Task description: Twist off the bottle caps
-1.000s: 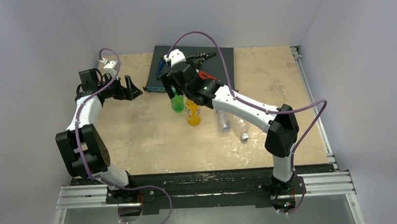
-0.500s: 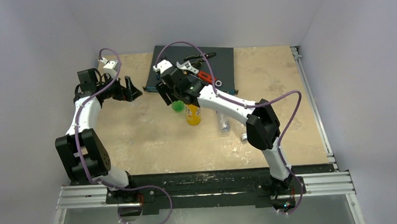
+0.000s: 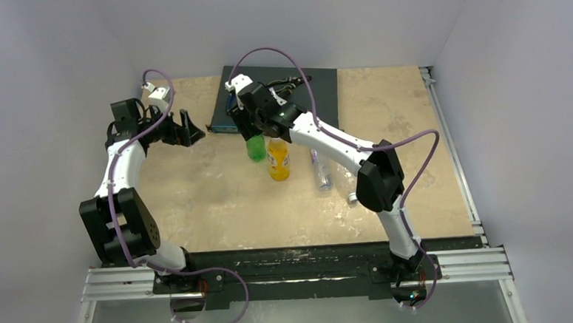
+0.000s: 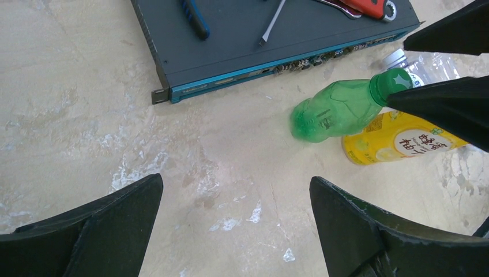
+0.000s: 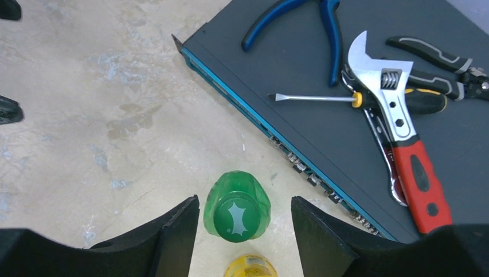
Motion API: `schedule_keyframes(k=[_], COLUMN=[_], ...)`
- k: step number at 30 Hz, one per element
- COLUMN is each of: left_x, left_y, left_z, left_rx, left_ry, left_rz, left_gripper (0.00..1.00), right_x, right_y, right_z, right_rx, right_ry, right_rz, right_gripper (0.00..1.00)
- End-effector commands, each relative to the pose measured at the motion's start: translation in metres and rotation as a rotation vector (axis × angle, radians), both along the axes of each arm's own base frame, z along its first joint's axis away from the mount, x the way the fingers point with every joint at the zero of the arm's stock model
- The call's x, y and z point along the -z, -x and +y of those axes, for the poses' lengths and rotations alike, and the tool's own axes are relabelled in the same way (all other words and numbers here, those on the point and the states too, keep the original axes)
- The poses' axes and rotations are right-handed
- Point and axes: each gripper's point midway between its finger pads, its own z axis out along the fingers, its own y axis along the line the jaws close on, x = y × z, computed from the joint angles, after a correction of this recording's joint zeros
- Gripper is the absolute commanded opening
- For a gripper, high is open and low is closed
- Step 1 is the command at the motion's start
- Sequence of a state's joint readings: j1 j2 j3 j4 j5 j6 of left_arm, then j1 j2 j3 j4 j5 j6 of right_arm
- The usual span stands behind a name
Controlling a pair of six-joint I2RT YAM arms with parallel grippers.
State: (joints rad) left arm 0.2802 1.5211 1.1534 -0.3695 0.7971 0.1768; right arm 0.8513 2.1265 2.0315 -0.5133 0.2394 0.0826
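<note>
Black Chinese characters on yellow bottle

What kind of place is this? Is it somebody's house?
Probably a robot testing lab, not a home. The left arm and right arm are bolted to a metal rail, plain white walls box in the table, and the green bottle and wrench look like practice props.

Right arm elbow swings left, wrist shifts back toward dark box; right gripper now straddles green bottle cap, gaps both sides.
</note>
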Motion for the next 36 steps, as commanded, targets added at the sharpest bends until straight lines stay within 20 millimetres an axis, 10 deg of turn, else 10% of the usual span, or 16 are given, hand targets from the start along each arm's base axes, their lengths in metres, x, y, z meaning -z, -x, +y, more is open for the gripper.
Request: schedule_keyframes(k=[1, 13, 23, 36], left_x=[-0.026, -0.029, -0.086, -0.195], left_y=[0.001, 0.004, 0.053, 0.108], left_z=[-0.004, -0.010, -0.063, -0.121], left_rx=[0.033, 0.064, 0.532, 0.603], left_ry=[-0.013, 0.004, 0.026, -0.236], left_rz=[-0.081, -0.093, -0.384, -0.808], left_gripper=[1.00, 1.00, 1.00, 1.00], right_x=[0.004, -0.004, -0.099, -0.203], right_y=[0.004, -0.006, -0.006, 0.111], right_z=[0.006, 0.002, 0.000, -0.010], right_rx=[-0.049, -0.022, -0.004, -0.134], right_ry=[0.015, -0.006, -0.156, -0.414], right_rz=[0.022, -0.006, -0.112, -0.143], right_gripper=[0.62, 0.28, 0.22, 0.20])
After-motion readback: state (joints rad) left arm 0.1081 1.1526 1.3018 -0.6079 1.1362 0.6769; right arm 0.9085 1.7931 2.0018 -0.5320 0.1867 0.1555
